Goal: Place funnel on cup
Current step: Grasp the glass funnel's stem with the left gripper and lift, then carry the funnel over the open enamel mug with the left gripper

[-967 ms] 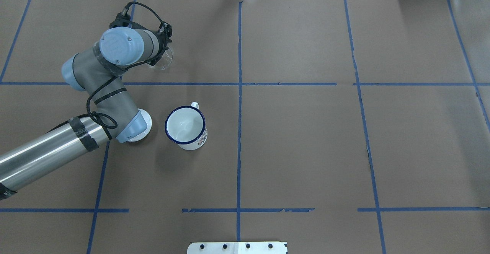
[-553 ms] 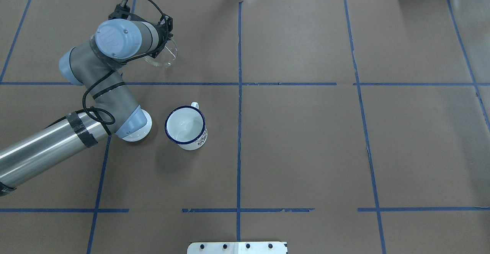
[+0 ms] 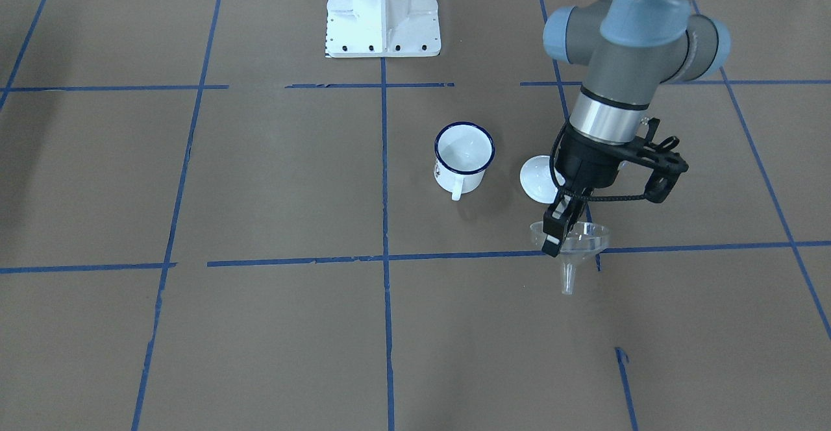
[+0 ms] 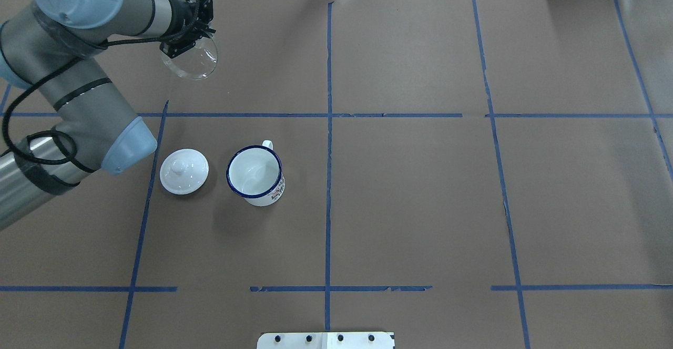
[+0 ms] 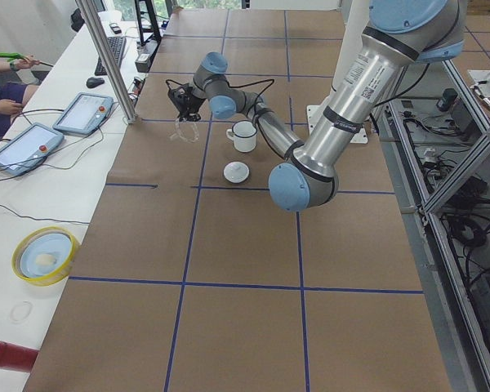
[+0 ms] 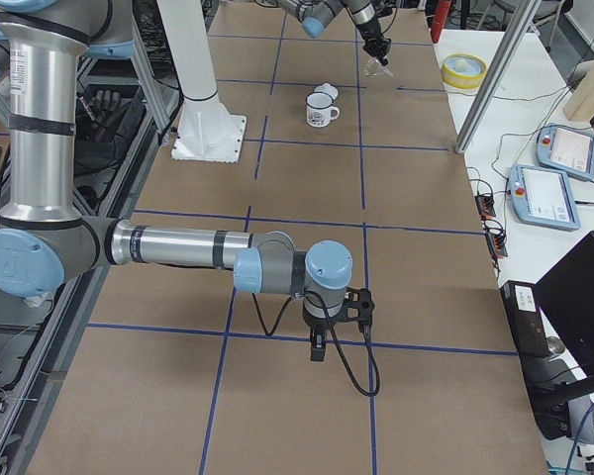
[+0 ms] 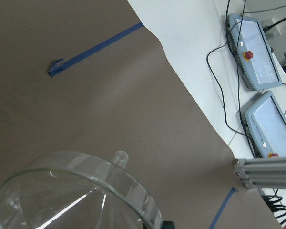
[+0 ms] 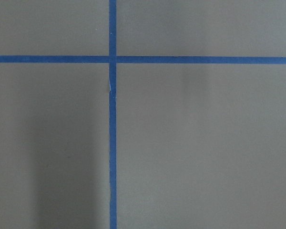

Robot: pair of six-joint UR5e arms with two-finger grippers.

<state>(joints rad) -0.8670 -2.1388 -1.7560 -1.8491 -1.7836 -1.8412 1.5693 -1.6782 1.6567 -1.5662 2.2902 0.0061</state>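
Observation:
The clear funnel (image 3: 574,241) hangs in the air, stem down, held by its rim in my left gripper (image 3: 553,239), which is shut on it. In the overhead view the funnel (image 4: 191,61) and the left gripper (image 4: 176,50) are at the far left, well beyond the cup (image 4: 255,174). The cup (image 3: 463,152) is a white mug with a blue rim; it stands upright and empty. The left wrist view shows the funnel's rim (image 7: 76,195) and stem above the brown paper. My right gripper (image 6: 318,350) shows only in the exterior right view, low over the table; it is empty, but I cannot tell whether it is open or closed.
A round white knobbed lid (image 4: 184,171) lies just left of the cup. A yellow-rimmed dish (image 5: 41,255) and control tablets (image 5: 83,112) sit on the white bench beyond the table's far edge. The white base plate (image 3: 383,9) is on the robot's side.
My left arm has lifted and swung back to the left with the funnel, which now hangs higher. The lid, earlier partly hidden under the arm, now shows whole. The cup has not moved.

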